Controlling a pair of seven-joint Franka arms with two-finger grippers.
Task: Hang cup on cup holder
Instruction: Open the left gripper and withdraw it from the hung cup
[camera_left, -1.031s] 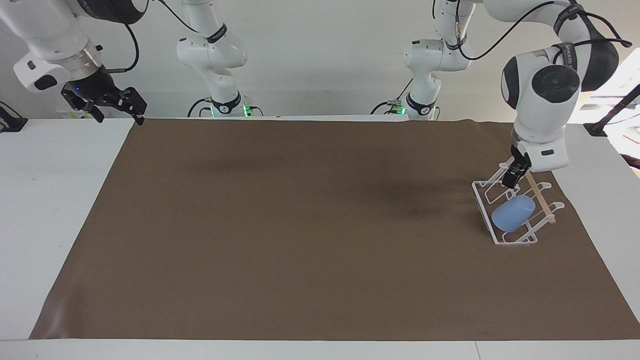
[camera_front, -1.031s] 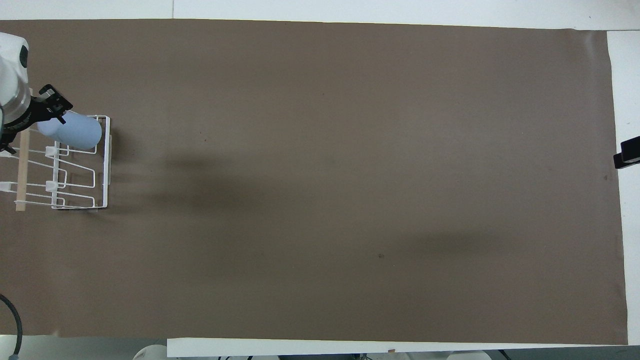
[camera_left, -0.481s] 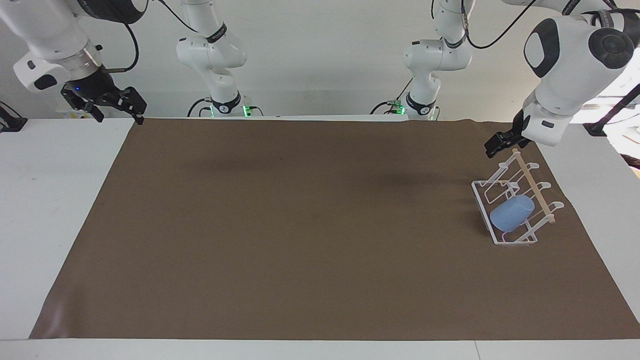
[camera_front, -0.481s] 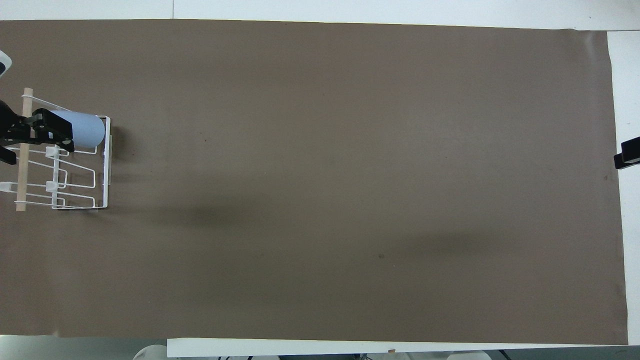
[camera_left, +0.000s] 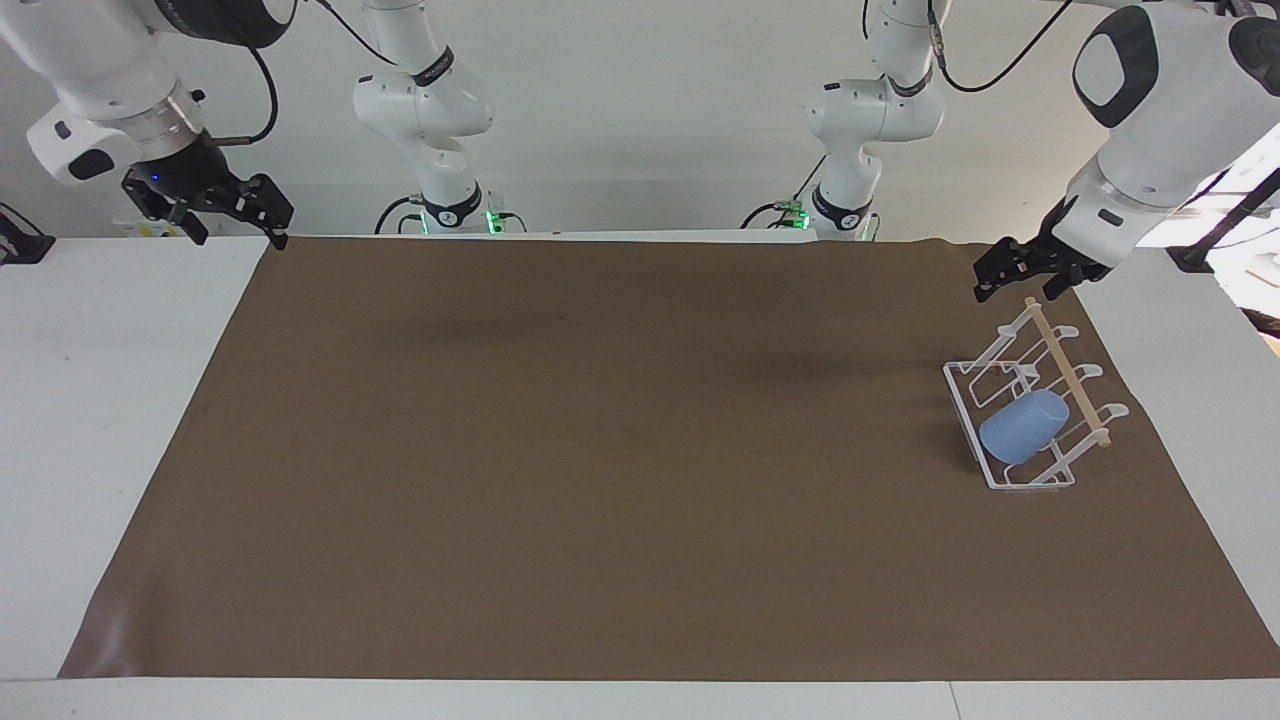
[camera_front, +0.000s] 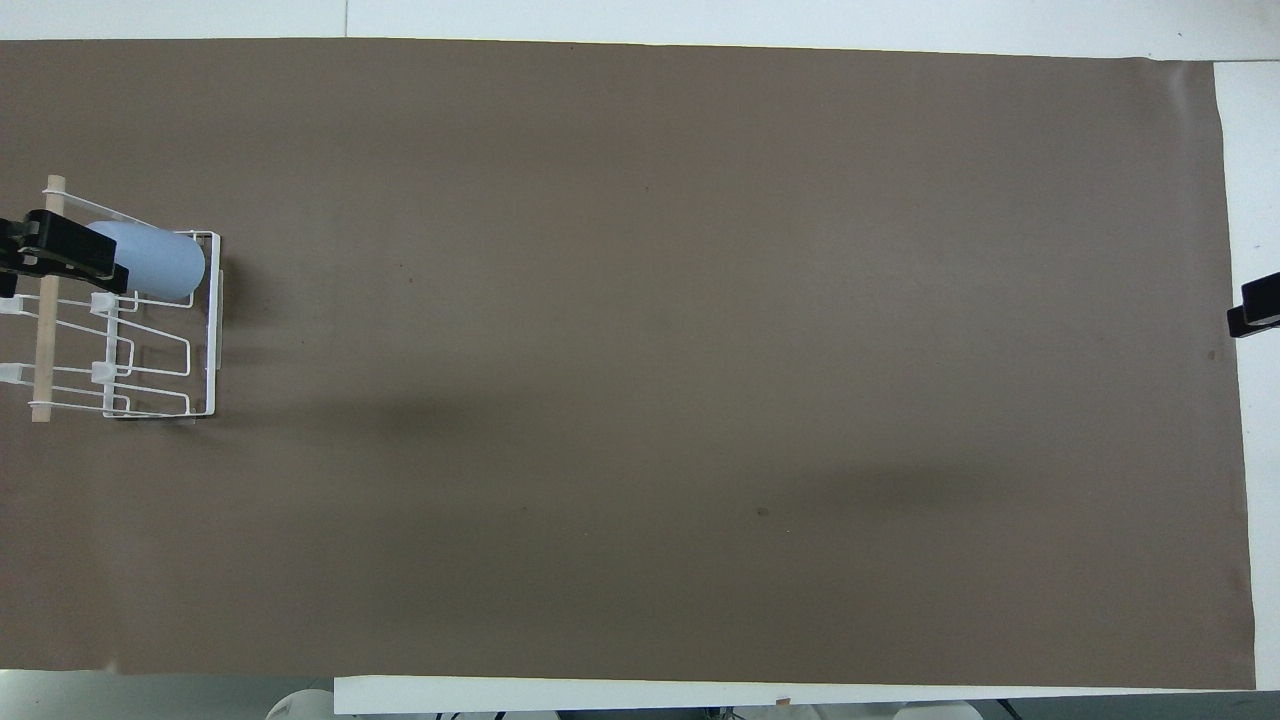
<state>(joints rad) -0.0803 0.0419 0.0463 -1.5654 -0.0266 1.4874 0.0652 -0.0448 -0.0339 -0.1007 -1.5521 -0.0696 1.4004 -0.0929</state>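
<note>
Brown mat covers white table; pale wall.

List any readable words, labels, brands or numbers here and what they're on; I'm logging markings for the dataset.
None can be read.
The cup, the cup holder and the brown mat carry no visible text.
Dark bands on the arm joints may bear lettering, too small to read.

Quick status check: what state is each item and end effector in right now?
cup: hung tilted on a prong of the cup holder, not held.
cup holder: standing on the brown mat at the left arm's end.
left end effector: open, empty, raised over the cup holder.
right end effector: open, empty, waiting.
</note>
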